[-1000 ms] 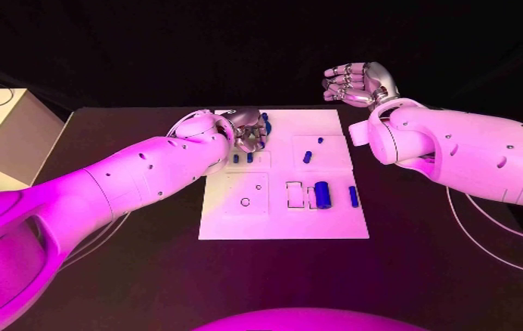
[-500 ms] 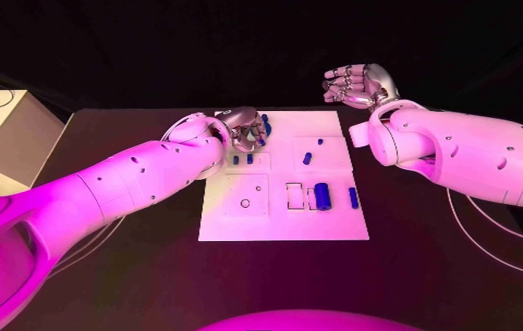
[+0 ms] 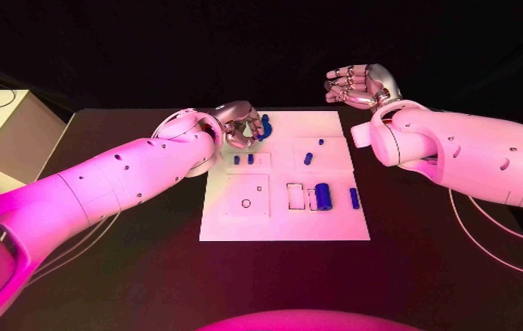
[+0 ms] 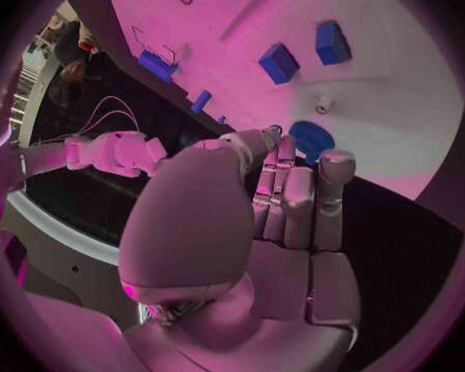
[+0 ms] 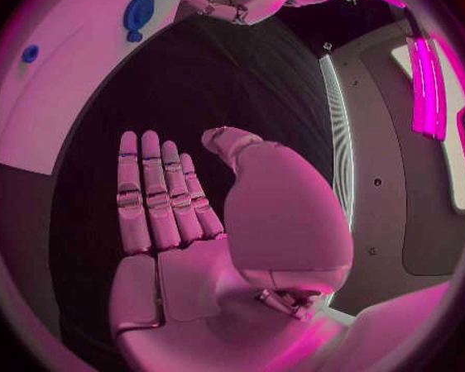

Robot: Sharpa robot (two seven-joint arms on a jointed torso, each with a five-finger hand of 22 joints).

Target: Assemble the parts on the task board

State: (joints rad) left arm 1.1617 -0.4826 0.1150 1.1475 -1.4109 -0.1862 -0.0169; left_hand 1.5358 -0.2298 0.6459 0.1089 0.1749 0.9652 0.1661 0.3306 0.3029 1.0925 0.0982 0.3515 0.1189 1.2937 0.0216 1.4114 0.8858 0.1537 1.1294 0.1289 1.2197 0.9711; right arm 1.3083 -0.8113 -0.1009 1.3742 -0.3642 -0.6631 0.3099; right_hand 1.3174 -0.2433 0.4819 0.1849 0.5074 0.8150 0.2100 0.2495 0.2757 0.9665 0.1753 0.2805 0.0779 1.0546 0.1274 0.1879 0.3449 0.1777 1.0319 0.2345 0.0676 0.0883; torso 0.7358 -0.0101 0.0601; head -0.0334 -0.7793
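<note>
The white task board (image 3: 283, 221) lies mid-table. My left hand (image 3: 241, 122) hovers at its far left corner with fingers curled. Their tips reach a round blue part (image 3: 265, 125) (image 4: 310, 136) standing there; I cannot tell if they touch it. Two small blue pegs (image 3: 243, 159) (image 4: 279, 62) stand just nearer. Further blue pegs (image 3: 308, 157) stand mid-board, and a thick blue cylinder (image 3: 323, 195) and a slim blue piece (image 3: 353, 197) lie to the right. My right hand (image 3: 360, 85) (image 5: 175, 198) is raised beyond the far right corner, flat and holding nothing.
A pale box (image 3: 22, 134) stands at the table's left edge. The black table (image 3: 131, 270) spreads around the board. A white rectangular slot piece (image 3: 294, 195) sits beside the thick cylinder, and a small hole (image 3: 246, 202) marks the board's left panel.
My left arm has moved only a little and its hand has risen slightly. The round blue part has stayed put. The right hand has barely moved.
</note>
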